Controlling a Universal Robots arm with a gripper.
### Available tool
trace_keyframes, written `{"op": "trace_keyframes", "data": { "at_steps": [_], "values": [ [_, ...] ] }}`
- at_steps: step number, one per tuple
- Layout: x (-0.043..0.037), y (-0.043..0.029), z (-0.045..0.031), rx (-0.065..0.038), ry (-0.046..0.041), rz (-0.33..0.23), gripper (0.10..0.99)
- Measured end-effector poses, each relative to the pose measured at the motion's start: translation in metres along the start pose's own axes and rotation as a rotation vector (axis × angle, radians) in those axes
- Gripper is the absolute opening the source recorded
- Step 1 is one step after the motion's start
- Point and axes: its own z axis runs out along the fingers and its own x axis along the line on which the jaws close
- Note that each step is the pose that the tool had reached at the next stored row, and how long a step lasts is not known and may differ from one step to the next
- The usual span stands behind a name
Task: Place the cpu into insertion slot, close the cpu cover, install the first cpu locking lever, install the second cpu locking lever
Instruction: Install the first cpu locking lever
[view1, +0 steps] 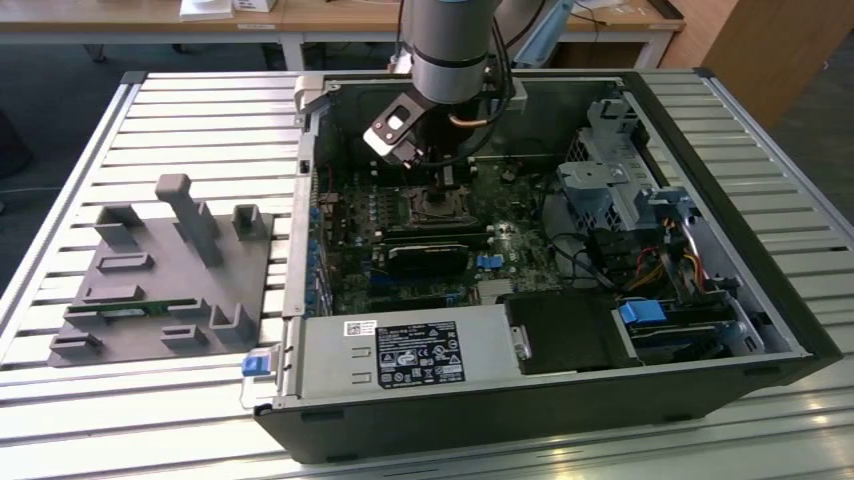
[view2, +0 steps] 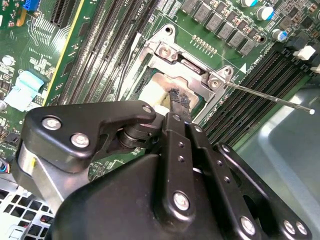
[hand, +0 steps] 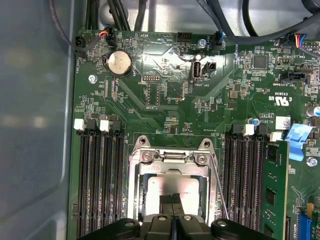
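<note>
In the open computer case, my gripper (view1: 447, 186) hangs straight over the insertion slot (view1: 438, 208) on the green board. The first wrist view has the cpu (hand: 159, 191) lying flat in the slot (hand: 134, 186), pale face up. The silvery cpu cover (hand: 169, 169) frames it. My gripper (hand: 172, 199) is shut, its thin dark fingertips (view2: 176, 98) together over the middle of the cpu (view2: 154, 92); whether they touch it I cannot tell. A thin locking lever (view2: 270, 98) sticks out from the cover's corner (view2: 192, 66) and runs beside the slot (hand: 219, 187).
Black memory slots (hand: 97, 180) flank the socket, and a green memory module (hand: 276, 195) stands in one of them. A drive cage (view1: 627, 190) and cables crowd the exterior view's right; a power supply (view1: 400, 352) sits in front. A grey fixture tray (view1: 160, 285) lies outside the case.
</note>
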Motion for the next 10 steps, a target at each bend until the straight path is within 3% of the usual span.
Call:
{"op": "trace_keyframes", "data": {
  "at_steps": [10],
  "values": [
    [0.0, 0.0, -0.0024, 0.0, 0.0002, 0.0, 0.106]
  ]
}}
